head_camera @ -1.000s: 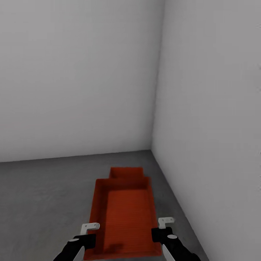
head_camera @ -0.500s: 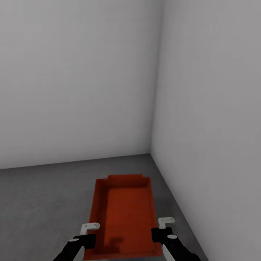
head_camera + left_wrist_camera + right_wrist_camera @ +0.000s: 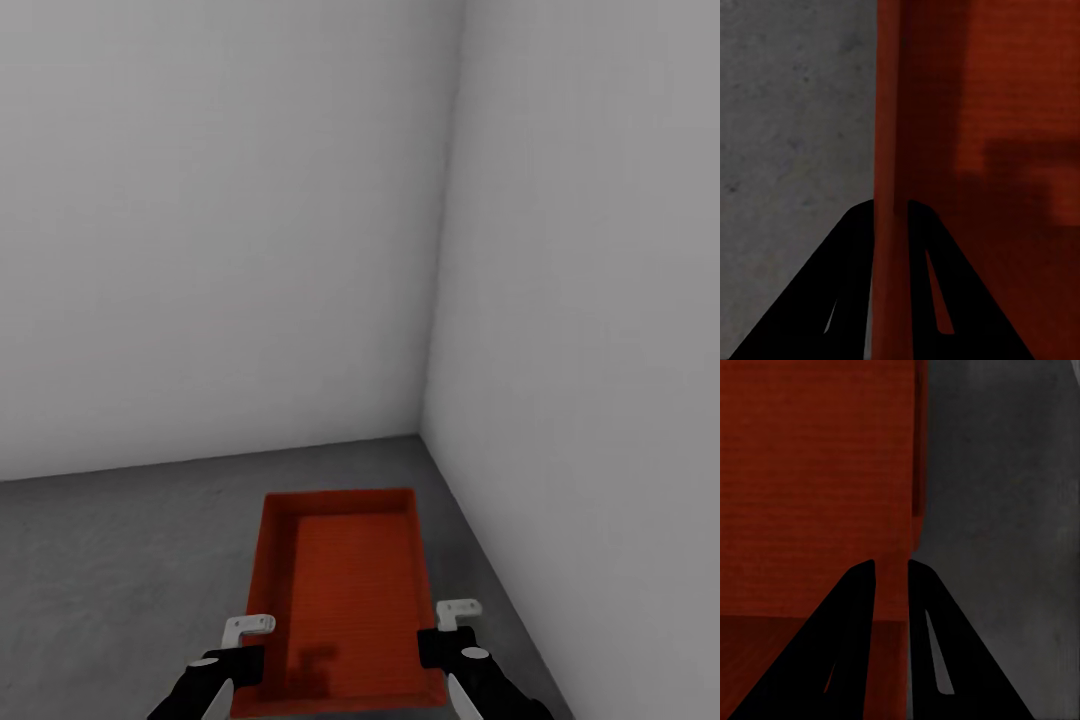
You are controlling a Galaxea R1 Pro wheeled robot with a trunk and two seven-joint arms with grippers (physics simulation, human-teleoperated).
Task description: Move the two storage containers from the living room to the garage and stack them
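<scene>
Orange-red container (image 3: 345, 590) over grey floor (image 3: 110, 560), near corner. Left gripper (image 3: 891, 225) clamps left wall; right gripper (image 3: 891, 585) clamps right wall.

This looks like a bare garage corner: two plain grey-white walls (image 3: 220, 220) meet at a corner, and the floor (image 3: 110, 560) is rough, dark grey concrete, like the ground where cars park
</scene>
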